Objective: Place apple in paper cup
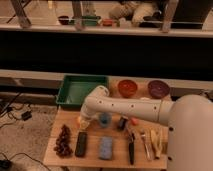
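End effector (85, 121) low at the counter's (118, 158) left, just beside apple (78, 120), grip not discernible; off-centre pinch could roll apple off left edge; paper cup unseen.

I see the apple (78, 120) only as a small, round, yellow-orange patch at the left edge of the gripper (84, 123), touching it or just beside it, low over the left rear part of the table (115, 159). The gripper hides most of the fruit. I cannot make out the paper cup for sure: a pale shape under the gripper's tip may be it, mostly covered
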You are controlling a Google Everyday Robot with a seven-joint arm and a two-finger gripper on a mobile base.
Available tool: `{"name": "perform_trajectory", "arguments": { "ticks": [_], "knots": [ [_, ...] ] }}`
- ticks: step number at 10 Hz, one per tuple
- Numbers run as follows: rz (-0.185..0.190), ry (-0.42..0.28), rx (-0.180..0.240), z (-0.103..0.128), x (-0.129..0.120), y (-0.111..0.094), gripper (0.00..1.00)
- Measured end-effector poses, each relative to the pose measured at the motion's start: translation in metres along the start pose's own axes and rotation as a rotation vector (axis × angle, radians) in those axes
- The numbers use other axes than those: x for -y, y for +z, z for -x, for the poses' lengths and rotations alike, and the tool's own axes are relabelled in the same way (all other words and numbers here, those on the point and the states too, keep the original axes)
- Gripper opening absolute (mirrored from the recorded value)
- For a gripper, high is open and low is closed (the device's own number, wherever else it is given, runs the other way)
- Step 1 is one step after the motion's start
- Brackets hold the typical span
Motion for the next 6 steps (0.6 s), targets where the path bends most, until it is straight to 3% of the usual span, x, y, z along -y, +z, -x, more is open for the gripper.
{"name": "perform_trajectory", "arguments": {
  "ticks": [4, 6],
  "knots": [
    [0.0, 0.0, 0.0, 0.0, -0.0001, 0.0001, 0.26],
    [0.001, 0.001, 0.0, -0.0001, -0.0003, 0.0002, 0.09]
  ]
}}
